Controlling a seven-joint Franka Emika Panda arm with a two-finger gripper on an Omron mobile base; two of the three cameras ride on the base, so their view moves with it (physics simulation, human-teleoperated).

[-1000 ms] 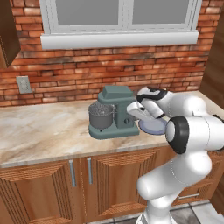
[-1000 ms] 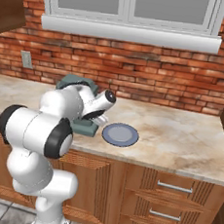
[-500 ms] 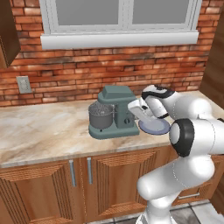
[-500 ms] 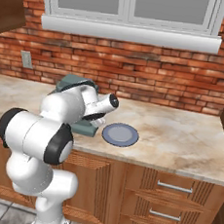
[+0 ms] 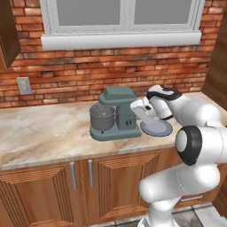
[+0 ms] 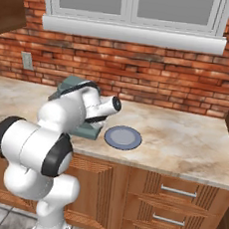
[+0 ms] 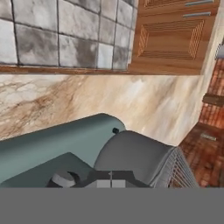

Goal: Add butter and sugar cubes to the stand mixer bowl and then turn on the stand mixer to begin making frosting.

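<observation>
The teal-green stand mixer [image 5: 116, 111] stands on the marble counter [image 5: 40, 133], with the dark grey stand mixer bowl [image 5: 102, 118] under its head on the left. My gripper [image 5: 134, 107] is shut and sits against the right side of the mixer's column, just above the base. In the hand view the shut fingertips [image 7: 110, 176] lie close over the stand mixer [image 7: 48, 144], beside a small knob [image 7: 64, 178], with the stand mixer bowl [image 7: 131, 153] and wire whisk [image 7: 177, 170] just beyond. In the right base view my arm covers most of the stand mixer [image 6: 68, 86]. The butter and sugar cubes are hidden.
A flat blue-grey plate [image 5: 156, 127] lies on the counter right of the mixer, under my forearm; it shows as the plate [image 6: 123, 137] from the other side. A brick wall and window sill run behind. Wooden cabinet doors and drawers [image 6: 177, 203] sit below the counter.
The hand has barely moved from beside the mixer's column, and the elbow has swung right. The gripper stays shut. Mixer, bowl and plate have not moved.
</observation>
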